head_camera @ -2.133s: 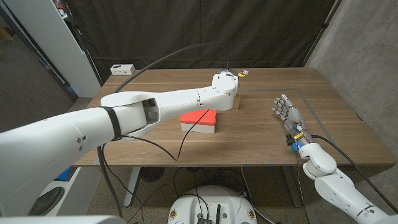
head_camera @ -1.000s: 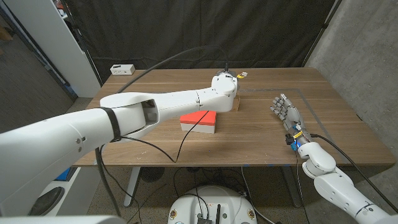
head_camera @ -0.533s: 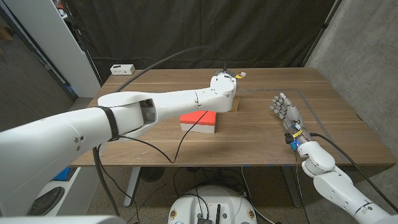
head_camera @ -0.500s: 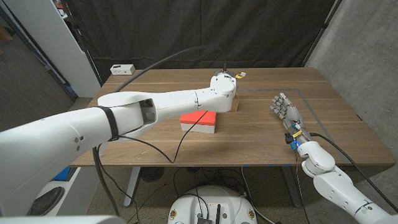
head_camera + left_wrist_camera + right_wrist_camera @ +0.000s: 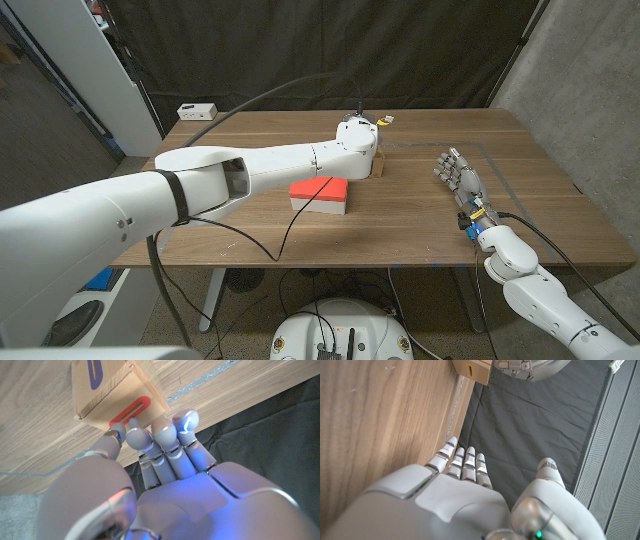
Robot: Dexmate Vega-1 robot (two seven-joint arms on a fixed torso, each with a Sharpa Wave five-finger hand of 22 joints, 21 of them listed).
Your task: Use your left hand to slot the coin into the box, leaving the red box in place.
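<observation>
**Wooden box: left hand at the red slot**

Cardboard-brown slotted box (image 5: 117, 395) sits mid-table; the left hand (image 5: 150, 442) is bunched at its red slot (image 5: 129, 411), fingertips (image 5: 138, 437) touching the face beside it, presumably to line up the coin. Coin itself not visible; cannot tell whether the fingers pinch it or it has dropped in. Red box (image 5: 320, 194) lies near the table's (image 5: 420, 225) front, under the left forearm, apart from the hand, so unlikely to be nudged. Right hand (image 5: 460, 178) stands idle well to the side, fingers spread, holding nothing.
</observation>
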